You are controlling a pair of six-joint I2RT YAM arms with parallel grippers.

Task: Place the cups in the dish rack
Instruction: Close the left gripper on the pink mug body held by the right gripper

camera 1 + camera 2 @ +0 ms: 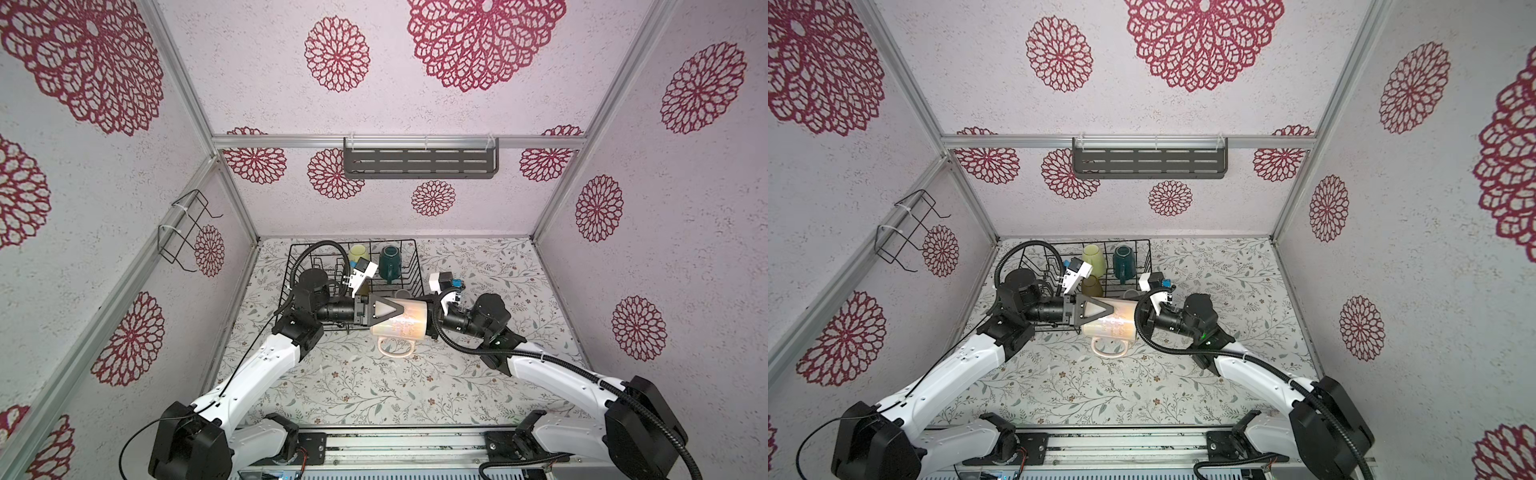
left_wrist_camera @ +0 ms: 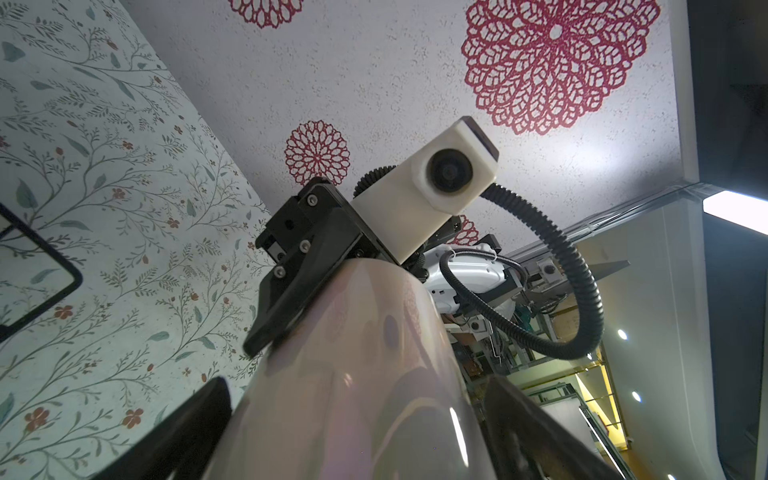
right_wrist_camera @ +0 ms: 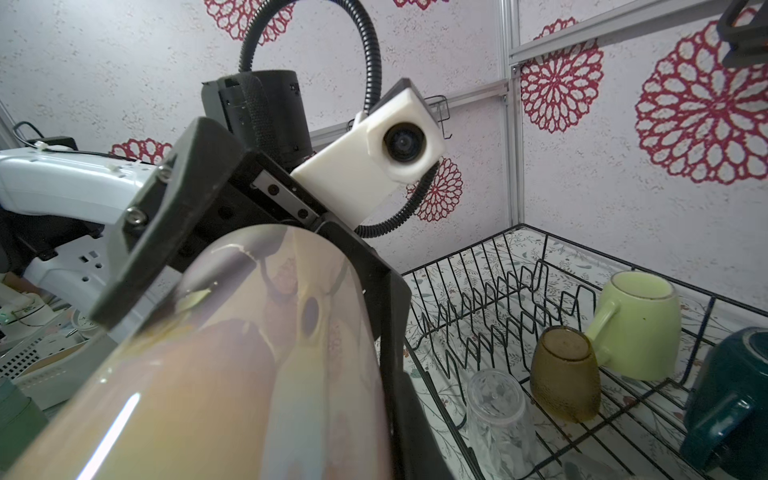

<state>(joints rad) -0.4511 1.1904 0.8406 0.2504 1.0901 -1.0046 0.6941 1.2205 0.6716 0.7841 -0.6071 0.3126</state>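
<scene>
Evidently the pink mug [image 1: 409, 326] hangs level, axis left-right, mouth rightward.

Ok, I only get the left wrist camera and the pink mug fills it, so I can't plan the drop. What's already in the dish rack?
Observer: Four cups sit in the dish rack: pale green mug, teal mug, amber tumbler and clear glass.
Operator: Any room left?
Observer: The prong rows beside them hold no cup that I can see.
Operator: Which way is the handle?
Observer: In both top views the pink mug lies sideways in the air. Its handle points away from the rack, toward the front of the table.
</scene>
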